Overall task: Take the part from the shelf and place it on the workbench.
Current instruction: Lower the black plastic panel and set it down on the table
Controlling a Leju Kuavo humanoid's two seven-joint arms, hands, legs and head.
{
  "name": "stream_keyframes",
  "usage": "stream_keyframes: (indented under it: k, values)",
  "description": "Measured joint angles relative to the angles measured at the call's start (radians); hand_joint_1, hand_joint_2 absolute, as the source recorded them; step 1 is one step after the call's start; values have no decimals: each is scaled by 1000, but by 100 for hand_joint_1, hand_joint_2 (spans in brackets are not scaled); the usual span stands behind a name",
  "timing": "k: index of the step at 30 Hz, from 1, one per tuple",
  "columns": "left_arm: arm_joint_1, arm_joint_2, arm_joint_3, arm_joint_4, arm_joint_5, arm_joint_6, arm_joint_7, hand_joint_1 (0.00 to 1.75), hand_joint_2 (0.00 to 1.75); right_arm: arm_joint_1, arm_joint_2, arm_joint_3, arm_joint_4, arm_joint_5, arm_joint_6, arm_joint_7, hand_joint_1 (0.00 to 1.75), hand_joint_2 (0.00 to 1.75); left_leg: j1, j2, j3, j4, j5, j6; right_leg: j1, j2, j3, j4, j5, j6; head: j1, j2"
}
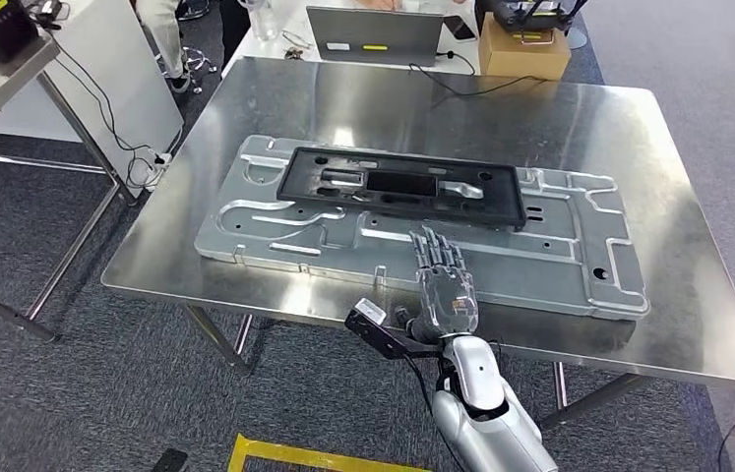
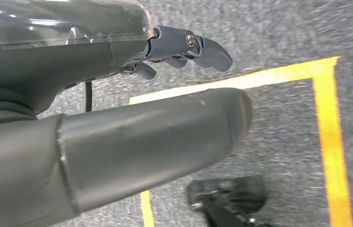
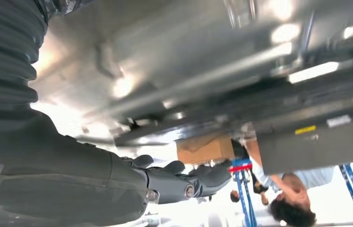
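Your right hand (image 1: 445, 287) is held above the silver part (image 1: 422, 228), fingers (image 1: 439, 254) stretched out and apart, gripping nothing.
The part rests mid-tabletop (image 1: 580, 118), carrying a black frame (image 1: 402, 187) toward its far edge; your left hand (image 2: 184, 47) hangs over the carpet (image 2: 278, 33), fingers stretched open, holding nothing.

Bare workbench (image 1: 580, 128) beyond the black part (image 1: 400, 187); cardboard box (image 1: 523, 49) at far edge.

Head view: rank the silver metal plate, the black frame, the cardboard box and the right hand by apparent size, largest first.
1. Silver metal plate
2. Black frame
3. Cardboard box and right hand: alike, and the box is farther away, so unranked.
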Motion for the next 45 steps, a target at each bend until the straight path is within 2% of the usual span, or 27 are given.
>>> stream_keyframes:
  k: [1, 3, 5, 7, 9, 10, 13, 14, 16, 18, 20, 21, 22, 24, 25, 27, 29, 30, 31, 33, 34, 36, 37, 39, 41, 44, 45]
  values:
    - [0, 1, 0, 0, 0, 0, 0, 0, 0, 8, 0, 0, -4, -1, -1, -1, 0, 175, 0, 0, 19, 7, 20, -2, 0, -1, -20, 8, 9, 2, 0, 0]
    - [0, 1, 0, 0, 0, 0, 0, 0, 0, 18, 1, 0, -12, -1, -2, -1, 0, 175, 1, 0, 107, -83, 62, -2, -2, -2, -57, 28, 25, 9, 0, 0]
    - [-2, 2, 0, 0, 0, 1, -1, 0, 0, 22, 2, 0, -22, -2, -2, -1, 0, 175, -4, -2, 202, -216, 45, 5, -1, -1, -82, 49, 36, 19, 0, 0]
    - [-2, 3, 0, 0, 0, 2, -1, 0, 0, 24, 2, 0, -29, -2, -3, -3, 0, 175, -10, -5, 231, -269, 24, 19, 3, -1, -89, 55, 51, 30, 0, 0]
    - [-1, 3, 0, 0, 0, 3, -1, 0, 0, 26, 1, 0, -31, -2, -3, -4, 0, 175, -8, -2, 215, -269, 41, 38, 1, 1, -95, 56, 55, 41, 1, 0]
    - [-1, 3, 0, 0, 0, 3, -1, 0, 0, 28, 1, 0, -31, -2, -3, -4, 0, 175, -6, 1, 205, -271, 53, 49, -1, 4, -104, 71, 31, 46, 1, 0]
    - [-1, 3, 0, 0, 0, 3, -1, 0, 0, 32, 0, 0, -31, -2, -3, -4, 0, 175, -3, 7, 160, -271, 94, 65, -7, 8, -146, 221, -119, 61, 1, 0]
    - [-1, 3, 0, 0, 0, 4, -1, 0, 0, 33, 0, 0, -31, -2, -3, -4, 0, 175, -3, 7, 143, -270, 107, 65, -8, 8, -155, 283, -150, 65, 1, 0]
    - [0, 3, 0, 0, 0, 4, -1, 0, 0, 36, 0, 0, -31, -2, -3, -4, 0, 175, -3, 8, 110, -268, 130, 62, -11, 8, -133, 334, -139, 67, 1, 0]
    - [-1, 3, 0, 0, 0, 4, -1, 0, 0, 37, 0, 0, -32, -2, -4, -4, 0, 175, -3, 8, 84, -266, 151, 56, -12, 9, -41, 247, -91, 61, 1, 0]
    - [-1, 2, 0, 0, 0, 4, -1, 0, 0, 34, 0, -1, -37, -2, -4, -4, 0, 175, -4, 7, 71, -265, 169, 47, -6, 9, 77, 89, -96, 49, 1, 0]
    - [-1, 2, 0, 0, 0, 4, -1, 0, 0, 33, 0, -1, -41, -2, -5, -4, 0, 175, -4, 7, 69, -266, 178, 41, -2, 10, 114, 34, -108, 43, 1, 0]
    - [-1, 1, 0, 0, 0, 4, -1, 0, 0, 32, 0, -1, -43, -2, -5, -4, 0, 175, -3, 7, 67, -270, 188, 34, 2, 10, 129, 5, -115, 39, 1, 0]
    - [1, 1, 0, 0, 1, 5, -1, 0, 0, 35, 0, -1, -46, -3, -11, -5, 0, 175, -1, 7, 64, -275, 199, 20, 2, 8, 120, -6, -98, 29, 1, 0]
    - [2, 1, 0, 0, 3, 5, -1, 0, 0, 40, 1, -1, -51, -5, -19, -6, 0, 175, 0, 6, 58, -266, 182, 15, 0, 6, 111, -10, -86, 22, 1, 0]
    - [6, 2, 1, 0, 9, 8, -1, 0, 0, 62, 2, -1, -73, -10, -44, -11, 0, 175, 1, 5, 33, -190, 89, 10, -3, 2, 85, -14, -59, 8, 0, 0]
    - [9, 3, 2, 0, 15, 11, -2, 0, 0, 100, 2, -1, -107, -10, -70, -13, 0, 87, 2, 4, 5, -62, -4, 5, 0, 1, 50, -9, -35, 2, 0, 0]
    - [11, 4, 3, 0, 17, 12, -2, 0, 0, 122, 2, -1, -123, -7, -79, -11, 0, 44, 2, 4, 2, -10, -14, 3, 1, 0, 30, -4, -24, 2, 0, 0]
    - [13, 4, 4, 0, 18, 12, -2, 0, 0, 143, 1, -1, -139, -3, -85, -9, 0, 0, 1, 4, 12, 16, 0, 1, 2, -1, 9, 2, -14, 3, 0, 0]
    - [15, 4, 5, 0, 19, 13, -3, 0, 0, 178, -1, -2, -168, 7, -96, -5, 0, 0, 2, 4, 80, -31, 59, 1, 1, -2, -34, 22, 3, 8, 0, 0]
    - [14, 4, 6, 0, 20, 14, -3, 0, 0, 191, -1, -3, -182, 10, -102, -3, 0, 0, 1, 4, 132, -96, 64, 3, 2, -1, -52, 34, 9, 12, 0, 0]
    - [11, 5, 9, 0, 27, 16, -6, 0, 0, 217, -2, -7, -209, 0, -123, 0, 0, 0, -4, 1, 220, -224, 31, 13, 5, -1, -75, 54, 20, 22, 0, 0]
    - [10, 5, 13, 0, 34, 18, -7, 0, 0, 237, -1, -14, -224, -25, -144, -1, 0, 0, -7, -1, 239, -259, 12, 20, 6, -2, -80, 57, 27, 27, 0, 0]
    - [15, 4, 25, 0, 52, 25, -12, 0, 0, 302, 4, -46, -245, -123, -209, -30, 0, 0, -8, -1, 237, -274, 16, 38, 5, -4, -81, 57, 40, 39, 0, 0]
    - [24, 2, 41, 0, 66, 33, -17, 0, 0, 385, 16, -114, -246, -240, -267, -118, 0, 0, -5, 3, 222, -279, 38, 57, 1, 0, -91, 83, -3, 52, 1, 0]
    - [29, 1, 63, 0, 76, 43, -21, 0, 0, 464, 35, -253, -195, -347, -295, -280, 0, 0, -4, 8, 179, -278, 74, 71, -6, 7, -124, 234, -156, 67, 2, 0]
    - [29, 1, 69, 0, 79, 46, -22, 0, 0, 477, 44, -303, -168, -367, -296, -322, 0, 0, -5, 9, 163, -277, 86, 71, -7, 8, -127, 284, -176, 70, 2, 0]
